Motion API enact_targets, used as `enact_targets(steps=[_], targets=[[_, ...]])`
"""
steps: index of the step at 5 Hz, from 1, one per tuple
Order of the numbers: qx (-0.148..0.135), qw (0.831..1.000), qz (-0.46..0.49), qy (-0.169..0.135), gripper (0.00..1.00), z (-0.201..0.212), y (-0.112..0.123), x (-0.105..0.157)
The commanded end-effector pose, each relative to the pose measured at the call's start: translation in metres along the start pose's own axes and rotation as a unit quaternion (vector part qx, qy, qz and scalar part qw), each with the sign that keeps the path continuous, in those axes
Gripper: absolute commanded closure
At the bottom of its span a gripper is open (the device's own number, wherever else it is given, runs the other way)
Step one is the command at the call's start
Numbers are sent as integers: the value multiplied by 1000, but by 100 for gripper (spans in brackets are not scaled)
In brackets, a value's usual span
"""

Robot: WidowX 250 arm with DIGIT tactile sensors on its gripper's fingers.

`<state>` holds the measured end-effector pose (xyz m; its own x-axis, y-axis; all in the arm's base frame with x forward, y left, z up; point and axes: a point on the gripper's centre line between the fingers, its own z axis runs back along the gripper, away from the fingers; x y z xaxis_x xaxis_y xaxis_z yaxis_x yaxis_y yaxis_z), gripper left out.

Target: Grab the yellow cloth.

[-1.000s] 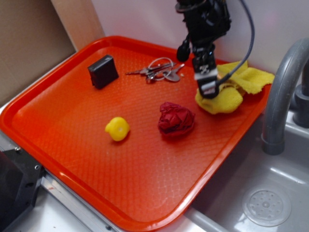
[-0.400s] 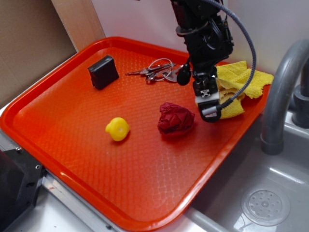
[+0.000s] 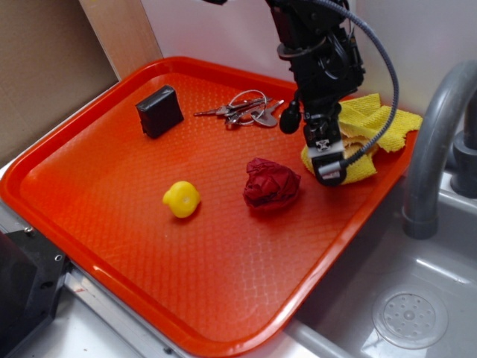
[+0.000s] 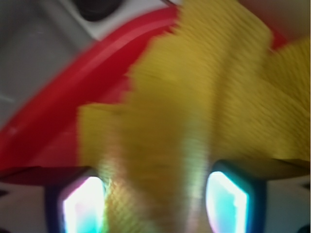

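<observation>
The yellow cloth (image 3: 373, 123) lies bunched at the far right corner of the red tray (image 3: 112, 186), draped against its rim. My gripper (image 3: 328, 170) has come down onto the cloth's near-left part. In the wrist view the cloth (image 4: 194, 97) fills the space between the two fingertips, which stand wide apart on either side of a raised fold; the gripper (image 4: 155, 204) is open around it. The tray's rim (image 4: 73, 92) curves past on the left. Part of the cloth is hidden behind the arm in the exterior view.
On the tray lie a dark red wad (image 3: 271, 183) just left of the gripper, a small round yellow plastic object (image 3: 181, 199), a bunch of keys (image 3: 250, 108) and a black box (image 3: 159, 110). A grey faucet (image 3: 432, 149) and sink (image 3: 402, 298) stand to the right.
The gripper has dropped from above the cloth down and slightly right onto it. The cloth's near lump has been pressed flatter under the fingers.
</observation>
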<state>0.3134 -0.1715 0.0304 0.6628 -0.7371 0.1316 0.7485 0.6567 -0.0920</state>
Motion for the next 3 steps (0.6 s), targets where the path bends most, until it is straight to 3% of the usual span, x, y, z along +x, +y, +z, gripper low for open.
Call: enact_targets(steps=[1, 2, 3], targets=[[20, 1000, 4, -18, 100, 10, -16, 5], [29, 999, 14, -32, 100, 21, -16, -1], [73, 996, 41, -35, 100, 68, -23, -21]])
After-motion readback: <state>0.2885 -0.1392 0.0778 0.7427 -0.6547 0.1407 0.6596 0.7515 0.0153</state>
